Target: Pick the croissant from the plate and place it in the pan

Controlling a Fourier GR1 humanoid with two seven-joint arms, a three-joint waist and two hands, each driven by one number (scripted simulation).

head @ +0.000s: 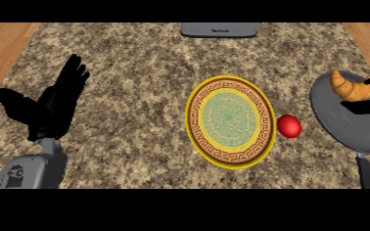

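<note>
your left hand (59, 100) rests open at the left edge; croissant (348, 86) is held over the pan (334, 115) at the right edge, plate (230, 122) bare mid-counter

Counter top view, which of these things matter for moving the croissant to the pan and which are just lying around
Belongs to the job:
croissant, now over the pan
pan, at the right edge
plate, nothing on it

Just lying about:
red ball-like object, between plate and pan
grey item at the far edge
left hand, resting open at the left

Left hand (57, 100) open at left edge, fingers straight and raised, grey forearm (33, 169) below, right hand at right edge
</note>
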